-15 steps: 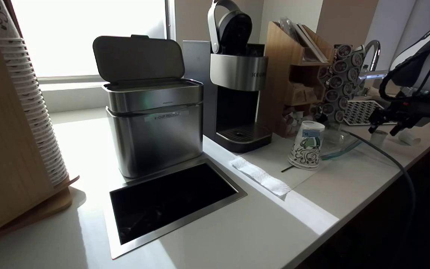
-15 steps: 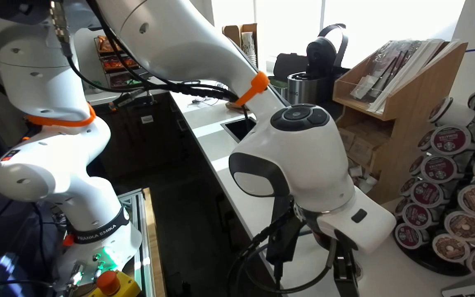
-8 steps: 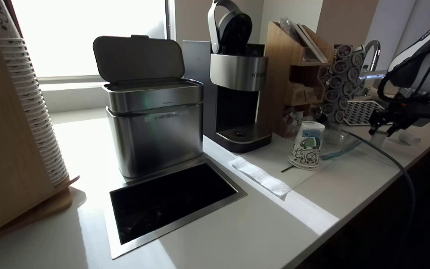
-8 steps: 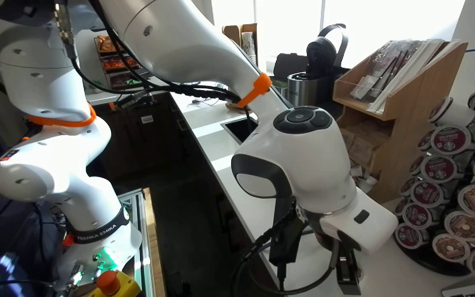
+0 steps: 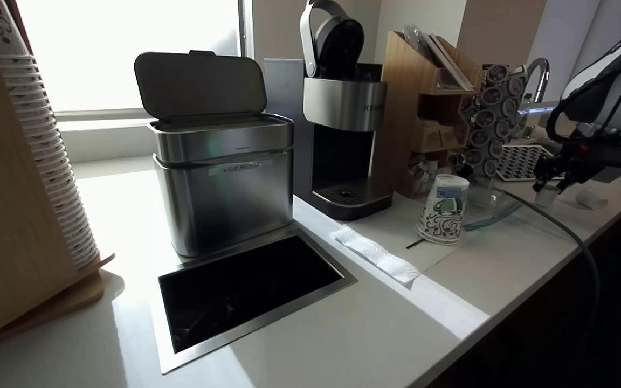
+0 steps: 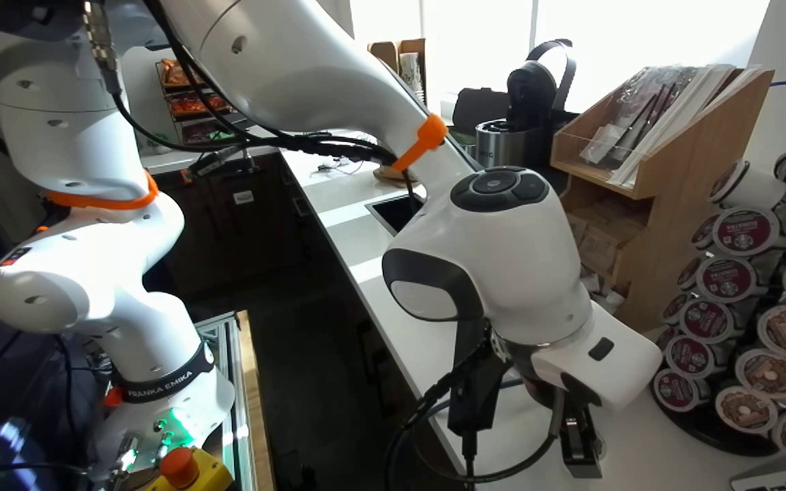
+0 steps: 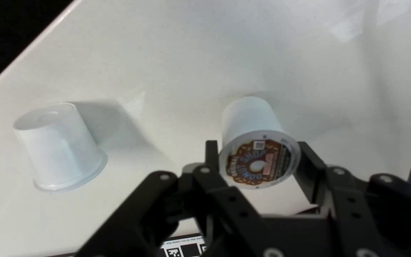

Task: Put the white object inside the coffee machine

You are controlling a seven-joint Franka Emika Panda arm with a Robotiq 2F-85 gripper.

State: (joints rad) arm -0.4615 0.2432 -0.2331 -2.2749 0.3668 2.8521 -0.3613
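White plastic pod point(image 7: 257, 142): tapered, with a brown doughnut print on its lid; set between the fingertips of the black two-fingered gripper point(image 7: 259, 157). I take it for the task's white object.
Pod's long axis: lid turned up to the wrist view, narrow base away, toward the smooth white bench point(image 7: 177, 60); roughly upright. Base touching or just off the surface: cannot tell.
Gripper: one finger against either side of the pod's rim, seemingly pinching it. Held high near the lid, it could swing if knocked.
Second white plastic pod point(image 7: 61, 148): just beside, to the left in the wrist view, apart from the gripper, apparently on its side.
Bench edge: near that second pod.
Tall silver-and-black coffee machine point(image 5: 345, 105): well apart along the bench in both exterior views, top lid raised. The coming move likely calls for a lift, then a long carry to that height.
Between: patterned upside-down paper cup point(image 5: 442, 215) and pale wooden organiser point(image 5: 399, 116); a low path may catch them.
Room: black carousel of coffee pods point(image 6: 725, 278) near the gripper; bright window point(image 6: 645, 48) behind the machine.
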